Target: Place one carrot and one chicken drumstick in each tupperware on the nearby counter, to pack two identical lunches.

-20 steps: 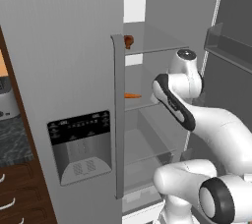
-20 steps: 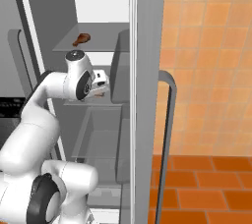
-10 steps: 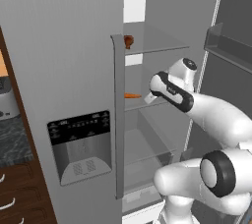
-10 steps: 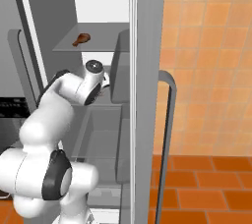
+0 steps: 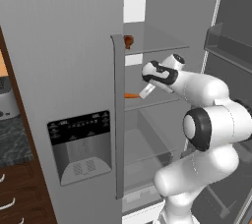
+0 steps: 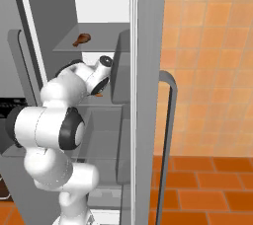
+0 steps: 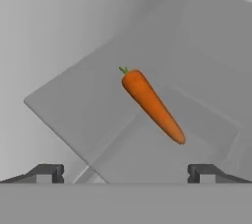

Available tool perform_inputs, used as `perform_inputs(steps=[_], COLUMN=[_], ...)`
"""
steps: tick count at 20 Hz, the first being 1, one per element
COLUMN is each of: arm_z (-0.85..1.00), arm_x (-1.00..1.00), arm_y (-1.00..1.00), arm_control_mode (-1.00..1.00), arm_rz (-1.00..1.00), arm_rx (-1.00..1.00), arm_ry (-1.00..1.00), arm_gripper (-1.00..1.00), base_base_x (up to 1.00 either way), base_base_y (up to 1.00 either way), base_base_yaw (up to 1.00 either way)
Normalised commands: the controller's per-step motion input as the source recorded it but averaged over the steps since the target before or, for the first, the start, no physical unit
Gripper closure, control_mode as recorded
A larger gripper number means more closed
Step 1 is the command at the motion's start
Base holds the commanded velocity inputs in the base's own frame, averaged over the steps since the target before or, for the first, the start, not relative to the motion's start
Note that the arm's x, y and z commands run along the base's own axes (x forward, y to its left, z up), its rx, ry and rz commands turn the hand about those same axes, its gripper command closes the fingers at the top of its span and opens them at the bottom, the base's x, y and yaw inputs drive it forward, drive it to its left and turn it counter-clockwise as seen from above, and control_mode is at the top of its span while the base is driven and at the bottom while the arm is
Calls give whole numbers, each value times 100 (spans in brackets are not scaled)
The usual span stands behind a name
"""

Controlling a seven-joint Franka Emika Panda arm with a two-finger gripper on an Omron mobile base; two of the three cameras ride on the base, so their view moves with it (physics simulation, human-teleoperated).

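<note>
Hand view puts the carrot [image 7: 151, 104] straight ahead of me, lying flat on a pale grey fridge shelf [image 7: 98, 120], green stub toward the far left, thin tip toward the near right. My two fingertips [image 7: 47, 173] stand at their widest, one at each lower corner, with nothing between them; I hold nothing yet. The carrot is still apart from me, further along the shelf.

From the left base view, my gripper [image 5: 147, 89] reaches into the open fridge at the middle shelf, just right of the carrot [image 5: 131, 95], whose orange end shows past the door edge. A chicken drumstick [image 5: 128, 41] sits on the shelf above. The right base view shows that drumstick [image 6: 81, 39] on the upper shelf too, and my arm bent in below it.

To do this well, I judge I should close the remaining gap along the shelf and turn my wrist so my fingers straddle the carrot across its width, not along its length. Going for the thick half near the stub should give a firmer hold than the tapering tip. I'd keep low enough to catch it, but avoid scraping the shelf, and close only once it sits squarely between my fingers.

Compared with a second ago, my arm, already reaching in, has raised its elbow and edged a little further left, deeper into the fridge toward the carrot. The food has not moved.
</note>
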Motion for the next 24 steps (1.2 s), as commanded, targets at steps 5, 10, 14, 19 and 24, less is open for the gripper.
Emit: perform_inputs(steps=[5, 10, 14, 19, 24], arm_z=[-46, -5, -1, -9, -4], arm_x=[51, 63, 55, -12, -34], arm_y=[21, 23, 38, 44, 14], arm_control_mode=[-100, -100, -100, -100, -100], arm_rz=[5, 5, 9, 12, 13], arm_rx=[0, 0, 0, -1, -6], arm_ry=[5, 0, 4, 11, -19], arm_gripper=[-100, -100, -100, -100, -100], base_base_x=[0, 0, 0, 0, 0], base_base_y=[0, 0, 0, 0, 0], base_base_yaw=[0, 0, 0, 0, 0])
